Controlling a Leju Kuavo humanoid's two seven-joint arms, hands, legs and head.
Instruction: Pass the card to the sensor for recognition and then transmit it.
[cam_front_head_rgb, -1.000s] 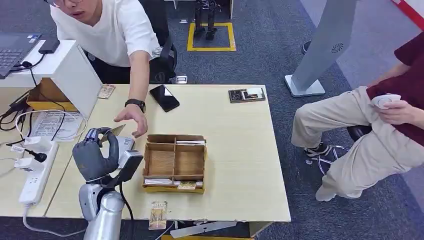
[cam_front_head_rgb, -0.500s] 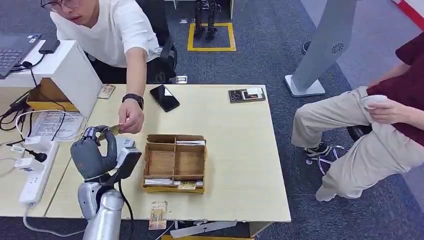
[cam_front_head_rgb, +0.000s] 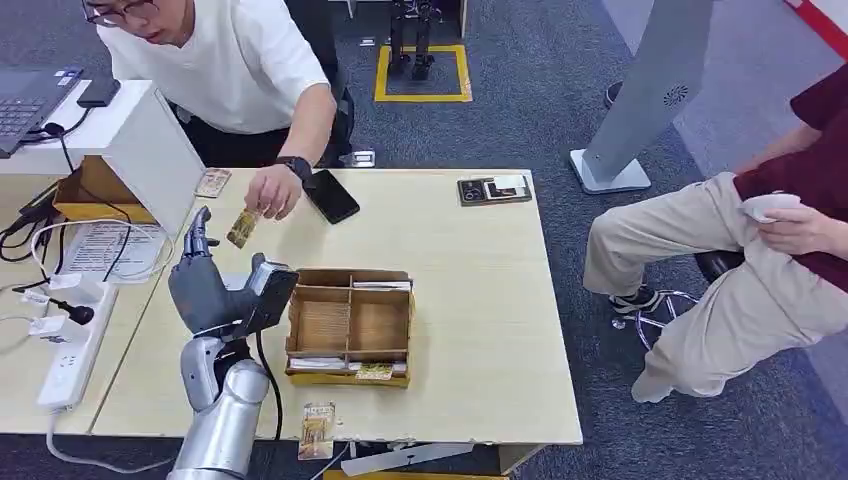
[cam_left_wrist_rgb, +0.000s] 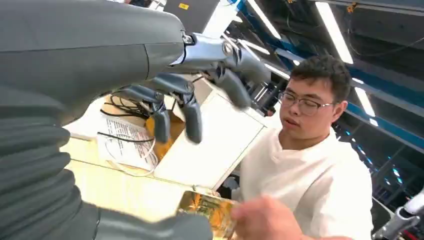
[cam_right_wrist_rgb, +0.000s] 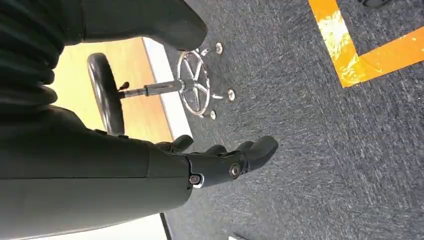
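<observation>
The card (cam_front_head_rgb: 241, 228) is now pinched in the person's hand (cam_front_head_rgb: 271, 192), just past the left hand (cam_front_head_rgb: 205, 285), whose fingers are spread apart and empty near the table's (cam_front_head_rgb: 470, 300) left edge. The handover looks done. Right hand (cam_right_wrist_rgb: 220, 162) hangs empty, fingers open and extended. One card passed; one wooden tray (cam_front_head_rgb: 349, 325).

Even, bright overhead light fell across the head view, with soft shadows and no hard glare on the table (cam_front_head_rgb: 450, 300). The left wrist view was dimmer, lit by ceiling strip lights (cam_left_wrist_rgb: 332, 27) at upper right; the person's hand (cam_left_wrist_rgb: 267, 220) at lower centre was motion-blurred. The right wrist view was sharp on the carpet (cam_right_wrist_rgb: 320, 150).
</observation>
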